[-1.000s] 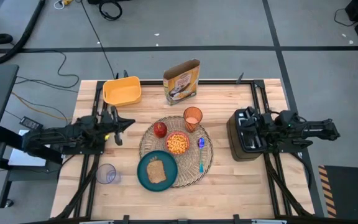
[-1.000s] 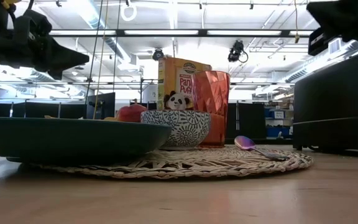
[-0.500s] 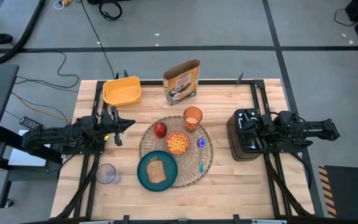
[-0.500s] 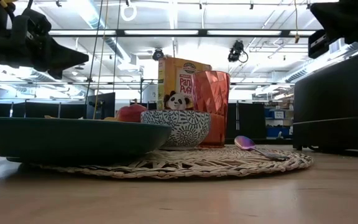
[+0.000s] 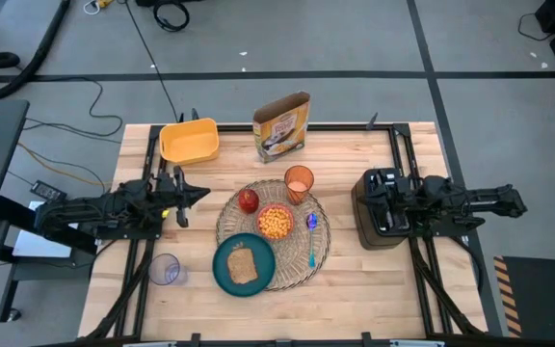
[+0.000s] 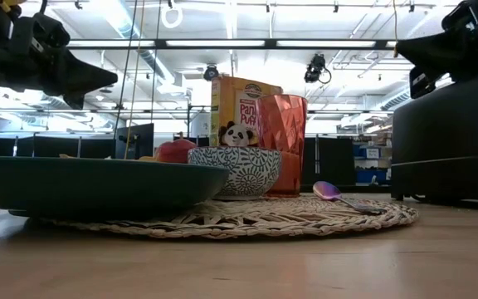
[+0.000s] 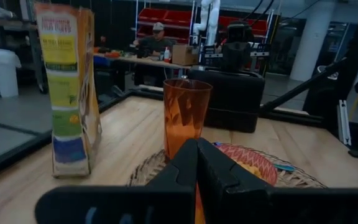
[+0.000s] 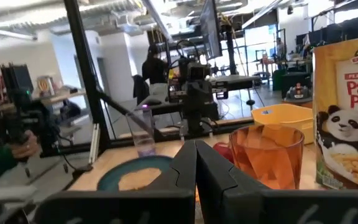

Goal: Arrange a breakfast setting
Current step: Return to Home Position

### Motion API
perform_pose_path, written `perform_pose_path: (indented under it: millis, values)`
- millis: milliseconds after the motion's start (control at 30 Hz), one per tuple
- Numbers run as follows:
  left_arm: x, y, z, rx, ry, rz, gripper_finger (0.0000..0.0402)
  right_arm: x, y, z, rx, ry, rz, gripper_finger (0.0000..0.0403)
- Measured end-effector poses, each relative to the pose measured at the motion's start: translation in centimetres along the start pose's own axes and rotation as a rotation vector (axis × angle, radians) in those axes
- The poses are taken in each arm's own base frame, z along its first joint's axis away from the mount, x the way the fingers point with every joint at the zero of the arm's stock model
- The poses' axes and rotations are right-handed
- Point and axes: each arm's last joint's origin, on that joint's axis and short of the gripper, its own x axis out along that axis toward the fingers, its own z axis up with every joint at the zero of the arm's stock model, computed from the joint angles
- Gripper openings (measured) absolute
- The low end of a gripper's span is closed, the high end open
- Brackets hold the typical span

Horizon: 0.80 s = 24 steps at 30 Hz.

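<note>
The woven placemat (image 5: 297, 258) is laid at the middle of the table (image 5: 355, 289). In the high view, the red bowl (image 5: 260, 223) of orange cereal is seen at the mat's centre. The red apple (image 5: 249, 200) is set just beside it at the upper left. The orange cup (image 5: 299, 181) is stood at the mat's upper right edge, near the bowl. The blue spoon (image 5: 311, 241) is laid to the right of the bowl. The teal plate (image 5: 222, 262), with toast (image 5: 244, 266) on it, is placed at the lower left and overlaps the mat's rim.

The left gripper (image 5: 198, 193) is held above the table left of the placemat, touching nothing. Its jaws are clenched together with nothing between them, as seen in the left wrist view (image 7: 196, 144). The right gripper (image 5: 372, 198) is held over the black toaster (image 5: 379, 226). Its jaws are likewise pressed together on nothing (image 8: 195, 146).

A yellow bin (image 5: 190, 141) and a cereal box (image 5: 282, 126) are stood at the far edge. A clear cup (image 5: 165, 270) is stood left of the plate.
</note>
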Motion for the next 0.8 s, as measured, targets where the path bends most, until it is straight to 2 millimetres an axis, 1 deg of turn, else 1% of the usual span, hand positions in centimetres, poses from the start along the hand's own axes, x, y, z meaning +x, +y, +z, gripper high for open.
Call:
perform_pose_path:
  millis: [200, 333, 467, 667, 800]
  values:
    - [0.0, 0.0, -0.1, 0.006, 0.015, -0.004, 0.0007, 0.0, 0.0, -0.1, -0.028, 0.010, -0.021, 0.0008]
    - [0.0, 0.0, -0.2, 0.044, 0.025, -0.005, 0.0007, 0.0, -0.2, -0.8, -0.012, 0.082, -0.050, 0.0012]
    - [0.0, 0.0, -0.2, 0.065, 0.026, -0.011, 0.0007, 0.0, -0.2, -1.0, 0.005, 0.116, -0.042, 0.0012]
    - [0.0, 0.0, -0.2, 0.070, 0.022, -0.012, 0.0007, 0.0, -0.1, -1.2, -0.140, 0.122, -0.013, 0.0014]
    - [0.0, 0.0, -0.2, 0.069, 0.015, -0.013, 0.0007, 0.0, -0.1, -1.1, -0.146, 0.114, -0.015, 0.0017]
